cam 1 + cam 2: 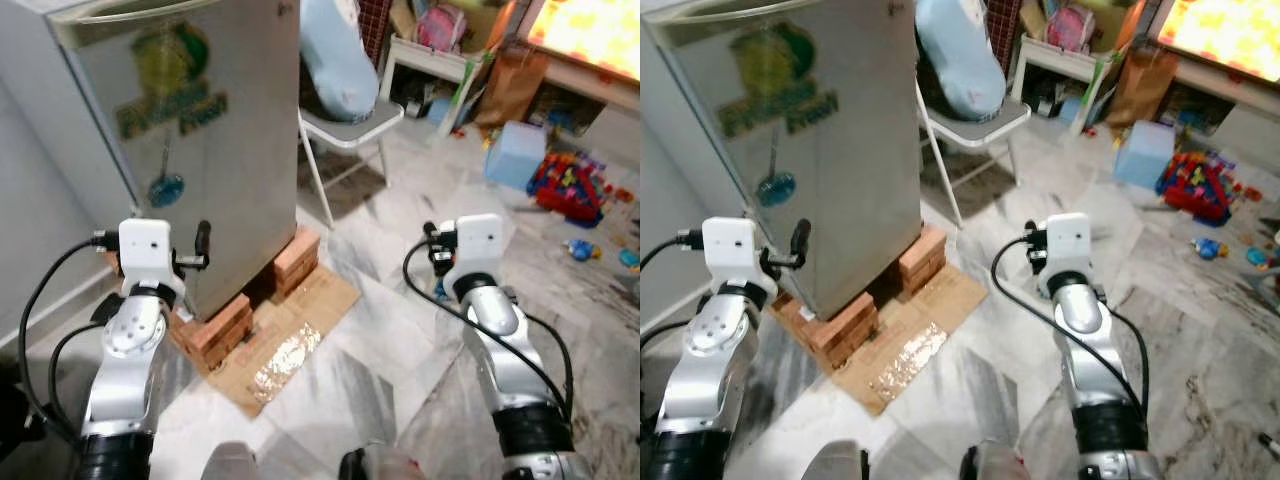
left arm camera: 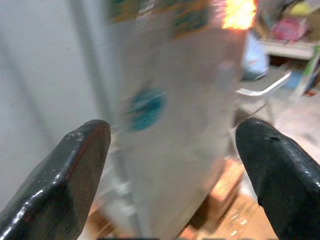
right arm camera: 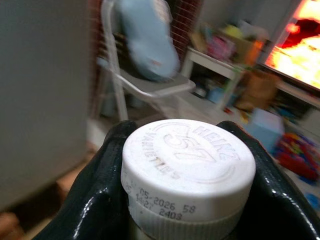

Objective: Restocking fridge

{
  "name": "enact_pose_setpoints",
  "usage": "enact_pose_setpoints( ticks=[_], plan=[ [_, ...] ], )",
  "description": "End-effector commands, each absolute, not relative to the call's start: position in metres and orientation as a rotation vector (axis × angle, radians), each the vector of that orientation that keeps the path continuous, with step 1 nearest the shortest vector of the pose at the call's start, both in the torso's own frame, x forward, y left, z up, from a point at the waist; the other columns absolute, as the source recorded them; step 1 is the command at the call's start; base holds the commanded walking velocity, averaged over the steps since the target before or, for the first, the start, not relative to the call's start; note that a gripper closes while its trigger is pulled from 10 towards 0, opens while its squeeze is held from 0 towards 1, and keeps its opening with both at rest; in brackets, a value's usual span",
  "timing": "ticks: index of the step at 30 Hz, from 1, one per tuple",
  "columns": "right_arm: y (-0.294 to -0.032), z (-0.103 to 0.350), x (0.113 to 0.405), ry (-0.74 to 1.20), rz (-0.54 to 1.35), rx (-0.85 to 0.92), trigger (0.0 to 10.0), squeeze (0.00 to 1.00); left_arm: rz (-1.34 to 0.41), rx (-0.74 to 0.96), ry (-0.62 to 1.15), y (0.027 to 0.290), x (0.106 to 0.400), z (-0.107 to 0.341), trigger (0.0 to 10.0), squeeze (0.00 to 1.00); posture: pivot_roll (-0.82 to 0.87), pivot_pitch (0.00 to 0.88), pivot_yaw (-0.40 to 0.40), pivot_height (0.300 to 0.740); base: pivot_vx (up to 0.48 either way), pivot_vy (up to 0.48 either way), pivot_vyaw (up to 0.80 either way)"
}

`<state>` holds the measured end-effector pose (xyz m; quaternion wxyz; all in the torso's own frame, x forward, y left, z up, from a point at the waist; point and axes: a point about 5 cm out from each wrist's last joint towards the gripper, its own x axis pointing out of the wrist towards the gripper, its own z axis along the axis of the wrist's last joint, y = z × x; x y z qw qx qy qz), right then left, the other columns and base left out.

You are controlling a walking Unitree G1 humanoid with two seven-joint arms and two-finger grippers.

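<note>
the right gripper (image 3: 187, 200) is clamped on a white bottle cap (image 3: 187, 160), one black finger pressed to each side of it; only the cap and neck are shown, so the bottle's body cannot be described. the cap is stamped with a brand name and a printed date. the left gripper (image 2: 172, 165) is spread wide with nothing between its fingers, and it is pointed at the fridge.

the fridge (image 1: 200, 130) is seen ahead and to the robot's left, door shut, a green sticker (image 1: 170, 95) and a blue one (image 1: 165, 188) on its front. it is raised on stacks of bricks (image 1: 215, 330) set on a flattened sheet of cardboard (image 1: 300, 340) over the marble floor (image 1: 400, 330). a white folding chair (image 1: 350, 125) carrying a pale blue bundle (image 1: 335, 55) is placed just beyond the fridge's right side. a blue box (image 1: 515, 155) and scattered toys (image 1: 565, 185) are spread well apart to the right.

the relation that matters: the fridge lies forward and left of the held bottle, with the open left gripper far nearer its front than the loaded right one. the door is judged to be the next thing needed, and the left arm is best placed to pull it while the bottle is kept upright on the right.
</note>
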<state>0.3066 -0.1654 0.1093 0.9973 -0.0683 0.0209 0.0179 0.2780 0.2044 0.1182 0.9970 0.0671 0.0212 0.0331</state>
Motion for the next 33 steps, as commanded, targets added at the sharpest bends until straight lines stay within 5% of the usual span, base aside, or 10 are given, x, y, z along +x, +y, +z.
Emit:
enact_pose_setpoints(
  ticks=[1, 18, 33],
  plan=[
    [-0.169, 0.12, 0.311, -0.001, 0.031, -0.146, 10.0, 0.0, 0.048, 0.128, 0.032, 0.199, 0.28, 0.12, 10.0, 0.0, 0.08, 0.096, -0.077, 0.74, 0.379, 0.292, 0.0],
    [-0.169, 0.12, 0.31, -0.008, 0.027, -0.146, 10.0, 0.0, 0.016, 0.093, -0.01, 0.191, 0.279, 0.123, 10.0, 0.0, 0.08, 0.097, -0.074, 0.74, 0.441, 0.08, 0.0],
    [-0.181, 0.105, 0.289, 0.045, -0.005, -0.158, 10.0, 0.0, 0.091, 0.177, 0.04, 0.209, 0.256, 0.108, 10.0, 0.0, 0.08, 0.091, -0.059, 0.74, 0.0, 0.0, -0.21]
  ],
)
